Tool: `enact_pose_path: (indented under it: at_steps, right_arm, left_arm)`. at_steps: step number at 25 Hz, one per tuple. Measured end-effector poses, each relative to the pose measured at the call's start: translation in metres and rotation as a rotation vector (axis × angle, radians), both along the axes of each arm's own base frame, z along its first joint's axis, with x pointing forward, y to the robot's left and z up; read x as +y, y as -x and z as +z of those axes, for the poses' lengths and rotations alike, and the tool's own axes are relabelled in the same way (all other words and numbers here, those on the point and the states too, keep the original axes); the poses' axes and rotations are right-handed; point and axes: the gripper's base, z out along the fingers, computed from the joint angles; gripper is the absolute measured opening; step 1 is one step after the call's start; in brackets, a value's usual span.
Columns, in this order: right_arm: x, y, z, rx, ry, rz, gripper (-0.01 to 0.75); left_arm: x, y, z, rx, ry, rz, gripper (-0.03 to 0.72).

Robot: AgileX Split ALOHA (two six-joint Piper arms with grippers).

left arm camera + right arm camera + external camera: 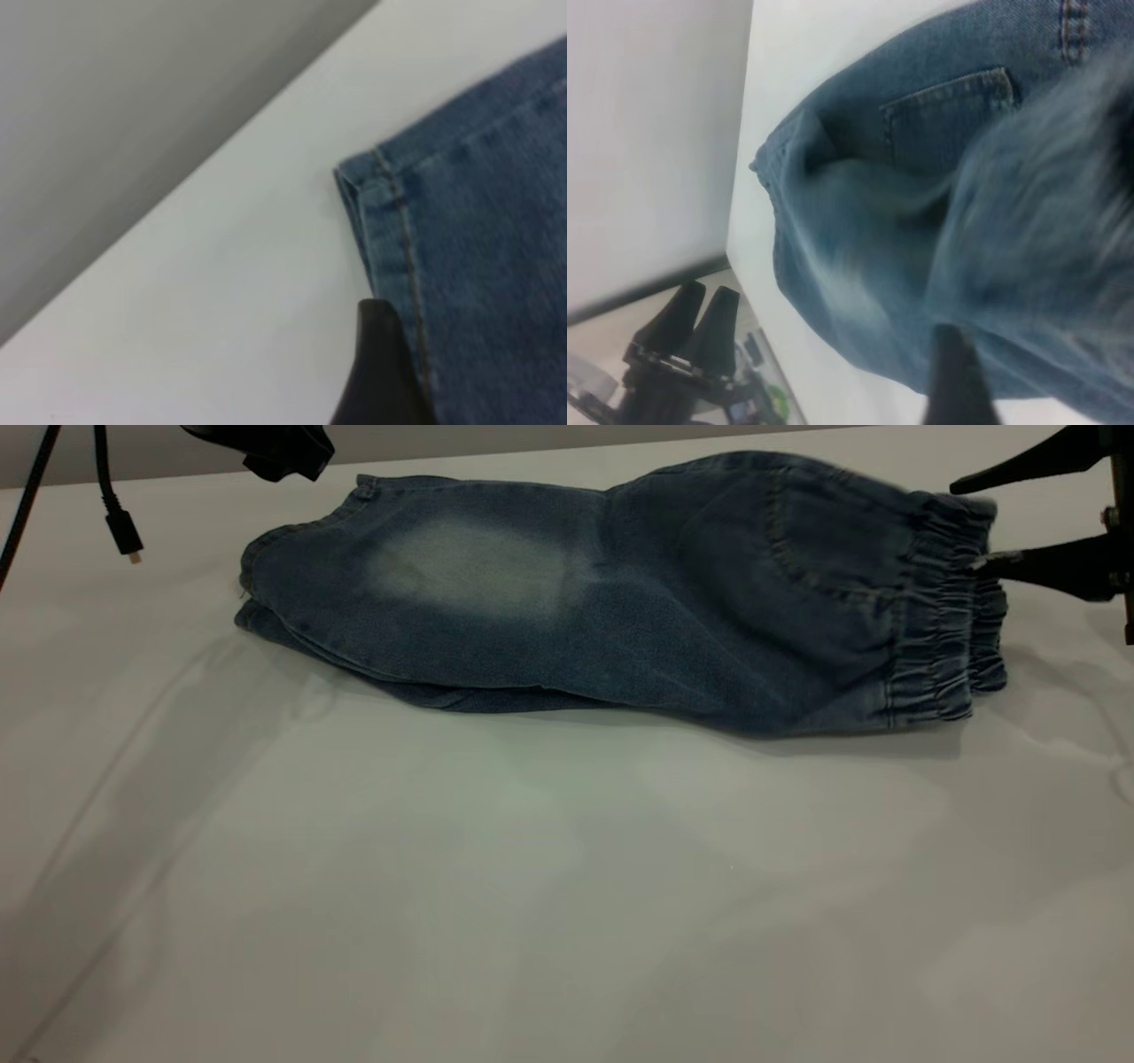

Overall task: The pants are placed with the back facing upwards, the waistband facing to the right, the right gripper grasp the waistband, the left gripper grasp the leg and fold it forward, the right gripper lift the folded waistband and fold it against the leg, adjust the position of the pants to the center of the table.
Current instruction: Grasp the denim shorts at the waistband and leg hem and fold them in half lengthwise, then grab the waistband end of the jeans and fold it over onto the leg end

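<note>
**Waistband release under way**

Table (567,886) is bearing the pants (567,611) toward its far side, folded lengthwise. Right gripper (983,524), reaching in level from the right edge, is opening at the waistband (948,611); denim could be slipping free if the bite is shallow. Left gripper (283,456) is hovering above the hem, finger state unclear.

No readable text, label, brand, number or sign shows anywhere.
</note>
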Motion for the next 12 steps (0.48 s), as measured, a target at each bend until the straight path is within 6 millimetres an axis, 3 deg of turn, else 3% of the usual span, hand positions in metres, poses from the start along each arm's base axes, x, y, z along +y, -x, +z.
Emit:
enact_pose_path:
  at_steps: [6,12]
  right_arm:
    - [-0.006,0.001,0.005,-0.057,-0.039,0.015,0.584]
    - [0.006,0.015,0.000,0.030,-0.056,0.123,0.596]
  left_arm:
    - [0.000,0.002,0.004,0.016,0.004,-0.004,0.450]
    - [-0.001,0.002,0.012,0.004,0.040,0.026,0.437]
